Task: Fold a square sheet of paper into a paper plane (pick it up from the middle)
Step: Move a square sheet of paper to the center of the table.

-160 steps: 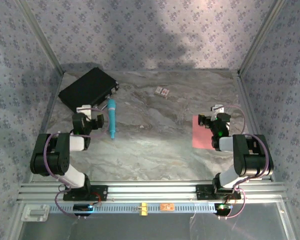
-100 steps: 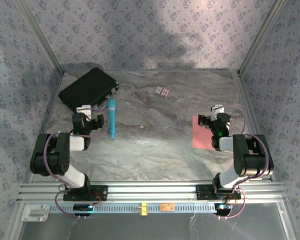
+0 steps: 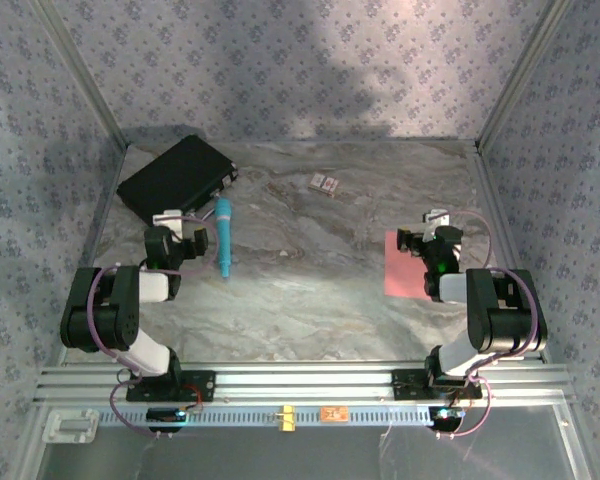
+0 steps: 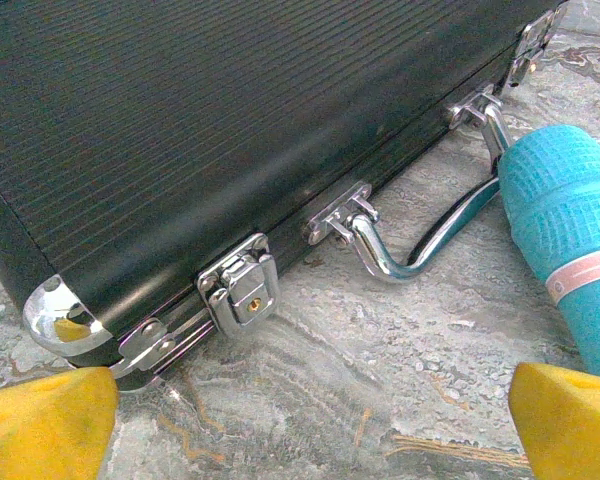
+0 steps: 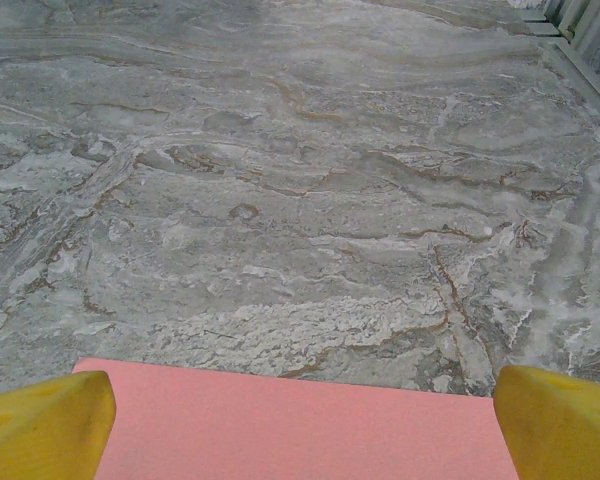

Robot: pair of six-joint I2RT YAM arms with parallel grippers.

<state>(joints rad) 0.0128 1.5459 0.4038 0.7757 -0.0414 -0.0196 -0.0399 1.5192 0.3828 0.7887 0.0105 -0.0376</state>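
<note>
— What's the room like?
— Blue-grey floral wallpaper (image 3: 310, 60) on three sides, aluminium posts (image 3: 80, 80) at the corners, and a grey marble-patterned bench (image 3: 300, 290).
— And the square sheet of paper (image 3: 400, 265)?
— Flat on the bench's right side, beneath the right pincer (image 5: 300, 425), which is spread wide and empty. The left pincer (image 4: 305, 425) is also released, facing the black case (image 3: 175, 178) beside the teal marker (image 3: 223, 235).

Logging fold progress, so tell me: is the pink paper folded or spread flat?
Spread flat: the square sheet of paper lies on the table, and its visible part shows no crease or fold.
</note>
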